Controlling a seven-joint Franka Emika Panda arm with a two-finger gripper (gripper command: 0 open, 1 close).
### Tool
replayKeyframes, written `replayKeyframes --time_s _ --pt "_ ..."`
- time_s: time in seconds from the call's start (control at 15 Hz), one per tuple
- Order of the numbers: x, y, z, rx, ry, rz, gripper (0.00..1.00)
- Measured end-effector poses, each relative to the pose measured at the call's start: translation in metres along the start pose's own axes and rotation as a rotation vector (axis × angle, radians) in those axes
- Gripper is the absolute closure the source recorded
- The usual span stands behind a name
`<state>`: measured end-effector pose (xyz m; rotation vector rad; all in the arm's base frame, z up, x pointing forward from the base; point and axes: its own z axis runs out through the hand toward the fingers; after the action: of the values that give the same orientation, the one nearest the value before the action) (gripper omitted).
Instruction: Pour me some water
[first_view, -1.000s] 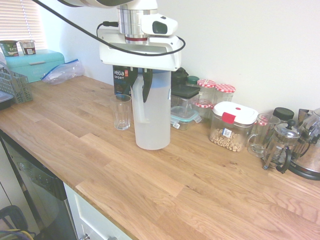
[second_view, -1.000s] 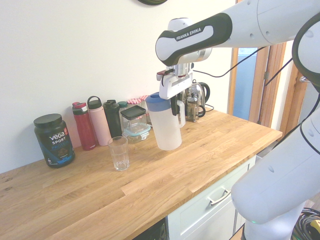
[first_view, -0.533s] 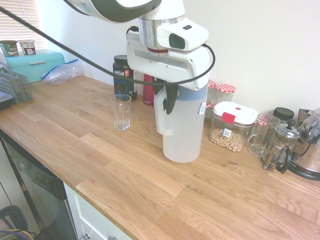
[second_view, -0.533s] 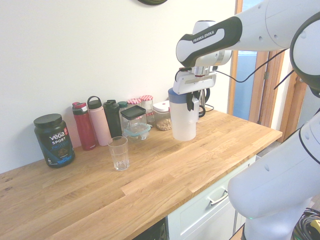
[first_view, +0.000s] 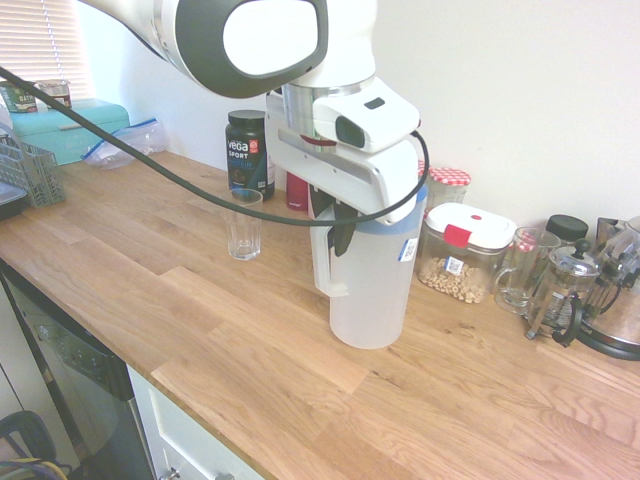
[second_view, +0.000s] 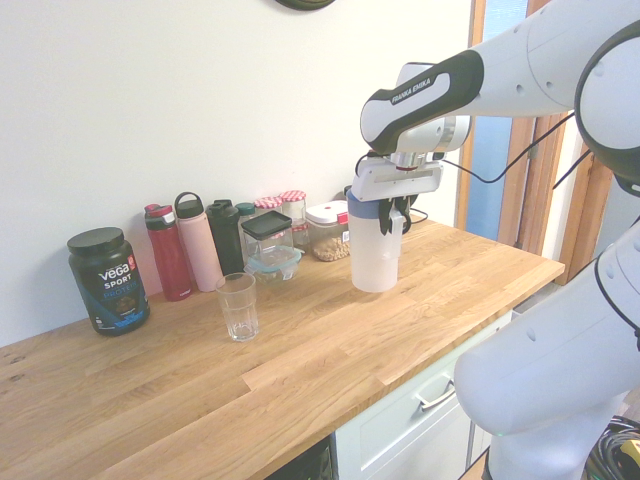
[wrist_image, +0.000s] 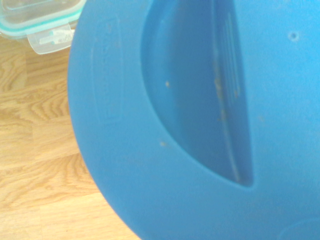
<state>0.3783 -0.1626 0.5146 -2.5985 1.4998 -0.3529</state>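
Note:
A tall frosted jug (first_view: 375, 290) with a blue lid (wrist_image: 175, 125) hangs upright from my gripper (first_view: 340, 225), which is shut on its white handle. The water (first_view: 368, 305) shows as a pale whitish mass through the jug's wall. The jug's base is at or just above the wooden counter (first_view: 250, 340); I cannot tell which. An empty clear drinking glass (first_view: 243, 224) stands well to the side, apart from the jug. In the second exterior view the jug (second_view: 375, 260) is far from the glass (second_view: 237, 306), with the gripper (second_view: 393, 215) at its handle.
Along the wall stand a black Vega tub (second_view: 108, 280), red, pink and dark bottles (second_view: 200, 250), checked-lid jars, a cereal container (first_view: 465, 252), a glass mug (first_view: 520, 270) and a French press (first_view: 562, 290). A teal bread box (first_view: 70, 128) and dish rack (first_view: 25, 170) sit at the far end.
The arm has carried the jug sideways along the counter, away from the glass and towards the cereal container. The grip on the handle is unchanged.

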Motion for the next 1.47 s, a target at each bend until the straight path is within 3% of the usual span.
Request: replayKeyframes --time_s 0.53,0.6,1.47 --pt "0.000 0.008 0.015 -0.027 -0.008 0.088 1.00" --pt "0.000 0.008 0.017 -0.028 -0.008 0.091 0.00" --pt "0.005 0.007 0.027 -0.038 -0.006 0.115 0.00"
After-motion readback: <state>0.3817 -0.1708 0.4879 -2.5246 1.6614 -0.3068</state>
